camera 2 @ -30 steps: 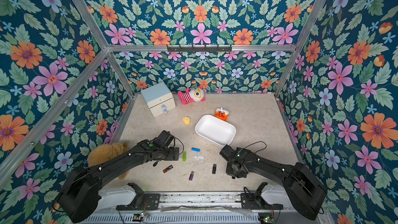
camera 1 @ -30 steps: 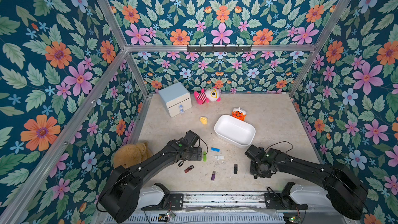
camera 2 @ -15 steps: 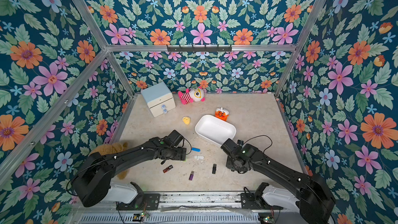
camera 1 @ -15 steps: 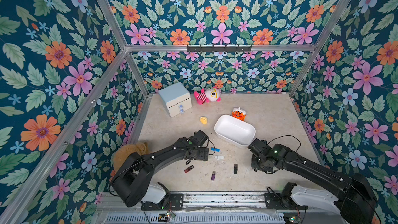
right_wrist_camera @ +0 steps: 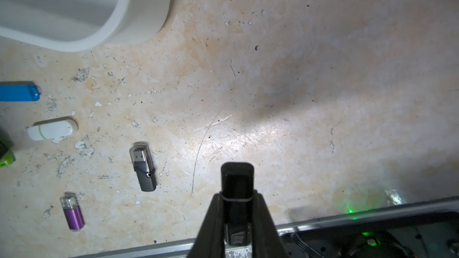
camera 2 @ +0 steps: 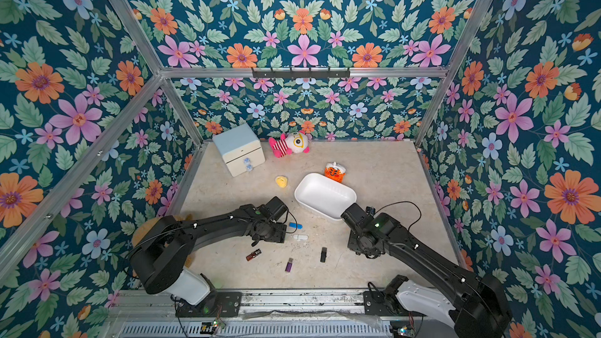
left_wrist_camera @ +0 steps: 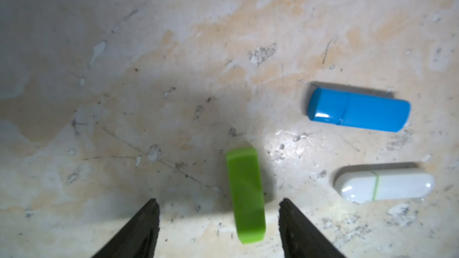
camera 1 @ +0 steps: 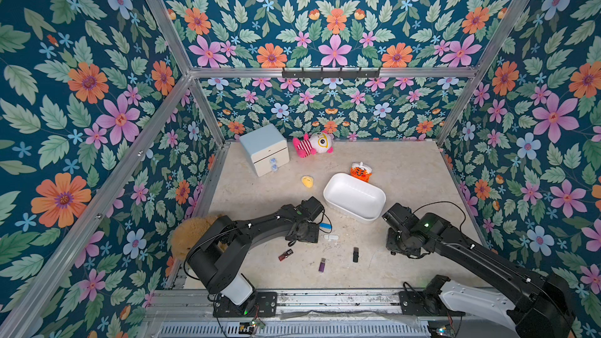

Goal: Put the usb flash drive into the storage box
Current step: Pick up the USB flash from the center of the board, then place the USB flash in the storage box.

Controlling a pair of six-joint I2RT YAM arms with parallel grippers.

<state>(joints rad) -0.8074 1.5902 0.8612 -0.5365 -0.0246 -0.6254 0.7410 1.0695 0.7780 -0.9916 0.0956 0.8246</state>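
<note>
Several usb flash drives lie on the beige floor. In the left wrist view, a green drive (left_wrist_camera: 246, 194) lies between the open jaws of my left gripper (left_wrist_camera: 218, 204), closer to one finger and touching neither. A blue drive (left_wrist_camera: 359, 111) and a white drive (left_wrist_camera: 383, 186) lie just beyond it. My right gripper (right_wrist_camera: 237, 196) is shut on a black drive (right_wrist_camera: 237, 182) that sticks out past its fingertips. The empty white storage box (camera 1: 353, 198) (camera 2: 325, 195) stands behind and between both arms. Its corner (right_wrist_camera: 139, 21) shows in the right wrist view.
A red drive (camera 1: 285, 254), a purple drive (camera 1: 322, 265) and a clear-capped black drive (camera 1: 355, 254) lie near the front. A drawer cabinet (camera 1: 265, 149), a pink plush (camera 1: 313, 144), an orange toy (camera 1: 360, 170) and a yellow piece (camera 1: 307, 181) stand at the back. A brown plush (camera 1: 192, 232) is at the left wall.
My left arm has reached right over the green drive, and its jaws have narrowed around it. My right arm has risen off the floor, still gripping the black drive.
</note>
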